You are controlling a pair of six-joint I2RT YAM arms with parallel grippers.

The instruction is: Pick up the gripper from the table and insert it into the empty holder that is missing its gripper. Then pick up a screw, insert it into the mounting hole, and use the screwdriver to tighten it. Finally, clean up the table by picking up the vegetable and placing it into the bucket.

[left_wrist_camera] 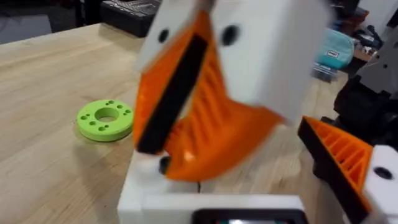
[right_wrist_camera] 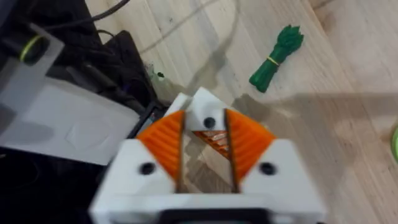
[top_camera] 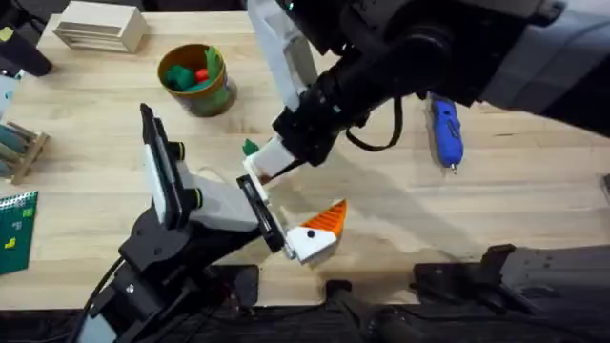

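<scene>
The right gripper (right_wrist_camera: 206, 144) has its jaws drawn narrow, the orange ribbed pads (right_wrist_camera: 165, 144) nearly together on a small orange ribbed piece, which I take for the loose gripper (right_wrist_camera: 211, 140). These jaws hang just above the left arm's wrist, close by the left gripper (top_camera: 319, 233). The left jaws stand wide. One finger carries an orange wedge (top_camera: 330, 217). The other shows its white base, which I judge to be the holder (top_camera: 315, 251).

The step in hand is the first one: seating the gripper in the holder. How far the piece is from the holder, if at all, I cannot tell.

If the piece is on the holder, the next move calls for letting go of it. The right gripper must then be drawn away, while the left jaws keep steady.

The vegetable (top_camera: 250, 148) lies on the table (top_camera: 534, 205) just beyond the right jaws, not yet cleared. The bucket (top_camera: 197, 78) stands farther off the same way. The screwdriver (top_camera: 446, 131) lies well apart from both jaws, untouched. A lime-green disc (left_wrist_camera: 104, 119) lies near the left jaws.
</scene>
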